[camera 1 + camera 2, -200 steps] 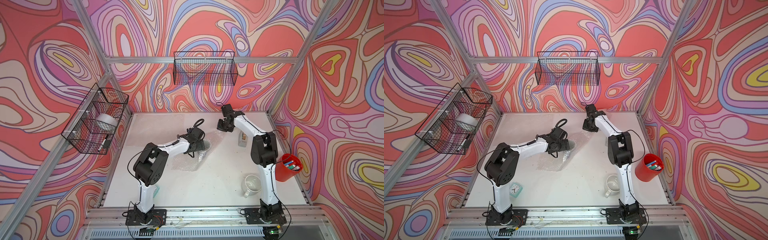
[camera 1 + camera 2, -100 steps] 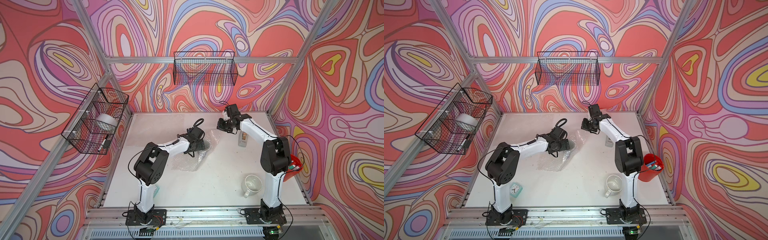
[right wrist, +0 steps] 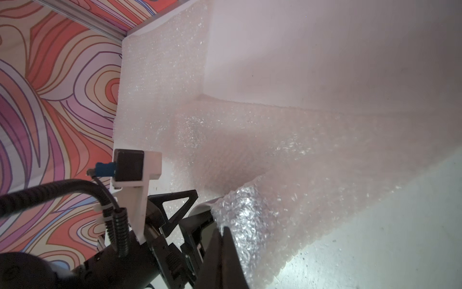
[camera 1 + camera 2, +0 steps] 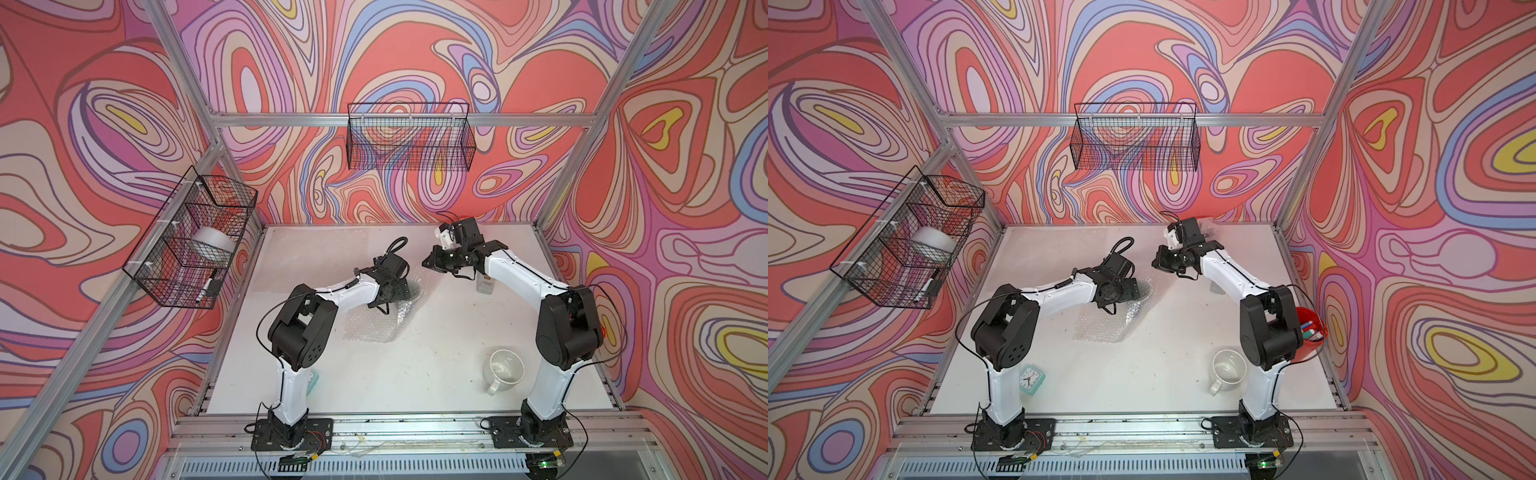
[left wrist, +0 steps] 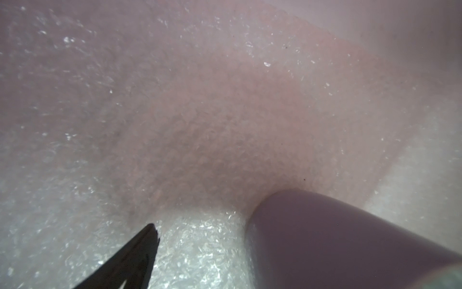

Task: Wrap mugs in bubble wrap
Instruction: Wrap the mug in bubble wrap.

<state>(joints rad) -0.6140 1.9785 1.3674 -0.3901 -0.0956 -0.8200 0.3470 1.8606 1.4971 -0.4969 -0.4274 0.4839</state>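
A pale lavender mug (image 5: 350,237) lies on the bubble wrap (image 4: 374,324) in the left wrist view, beside one black finger (image 5: 140,250); the other finger is hidden. My left gripper (image 4: 409,289) stands open, low over the sheet at mid table, and hides that mug in both top views. My right gripper (image 3: 225,232) is shut on the lifted edge of the bubble wrap (image 3: 275,200), which drapes up from the table. In a top view it (image 4: 430,262) hangs just behind and right of the left gripper. A white mug (image 4: 506,365) stands at the front right, unwrapped.
Another bubble wrap sheet (image 4: 316,253) lies flat at the back left. A red cup with markers (image 4: 1310,328) stands at the right edge, and a small clock (image 4: 1030,378) beside the left arm's base. A small clear container (image 4: 484,286) sits under the right forearm. Wire baskets (image 4: 409,141) hang on the walls.
My right gripper has carried the wrap's edge leftward and toward the front, closer to the left gripper, while its elbow swung out to the right. The left arm has not moved.
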